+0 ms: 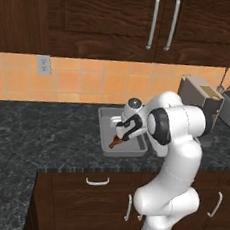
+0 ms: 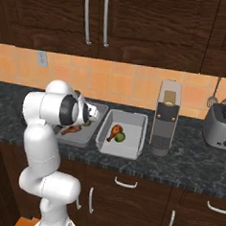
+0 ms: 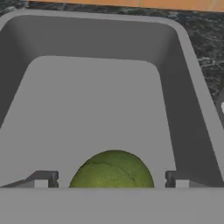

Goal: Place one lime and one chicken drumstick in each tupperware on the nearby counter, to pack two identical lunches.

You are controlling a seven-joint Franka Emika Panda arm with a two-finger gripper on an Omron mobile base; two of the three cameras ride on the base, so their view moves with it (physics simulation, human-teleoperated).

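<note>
In the hand view my gripper is open and low inside the left tupperware. A green lime lies between my fingertips, with a gap on each side. The left base view has the gripper over that tupperware, and a brown chicken drumstick lies just below it in the tray. From the right base view the same drumstick shows in the left tupperware. The right tupperware holds a drumstick and a lime. Both trays rest on the counter.
A tall grey appliance stands just right of the right tupperware, and a toaster is farther right. Utensils hang on the orange tiled wall. Dark wall cabinets run overhead.
</note>
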